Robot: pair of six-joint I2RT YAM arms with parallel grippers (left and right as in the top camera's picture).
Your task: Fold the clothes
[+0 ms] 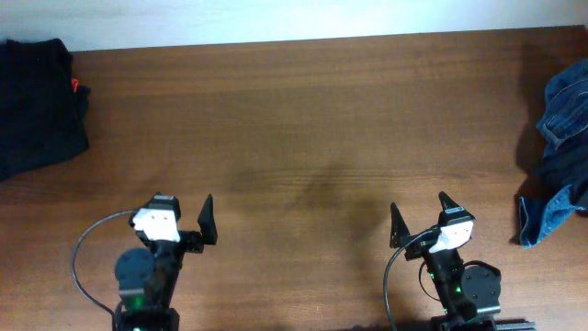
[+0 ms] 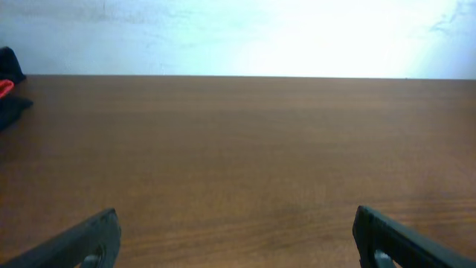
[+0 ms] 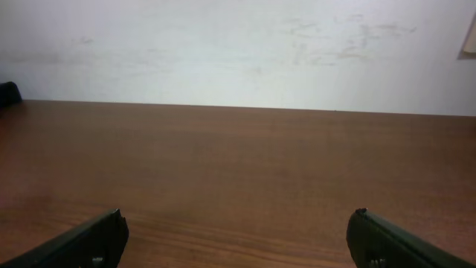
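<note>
Near edge: left gripper (image 1: 181,216) and right gripper (image 1: 423,216) sit well above the table (image 1: 303,119), well apart, both pointing toward the far wall (image 3: 238,52). Jaws on each are spread wide with nothing between them. Fingers (image 2: 93,238) are matte black and wedge-shaped.

Table: brown wood grain, smooth, faint sheen.

Far left corner: black clothes (image 1: 37,97), a soft crumpled heap with a red fleck showing.

Right edge: denim (image 1: 562,138), blue, rumpled, with stitched seams and darker fabric among the folds. Both heaps lie well apart from the grippers.

Wall: pale, scuffed.

Black clothes (image 1: 37,110), blue denim (image 1: 565,110) partly off-frame
</note>
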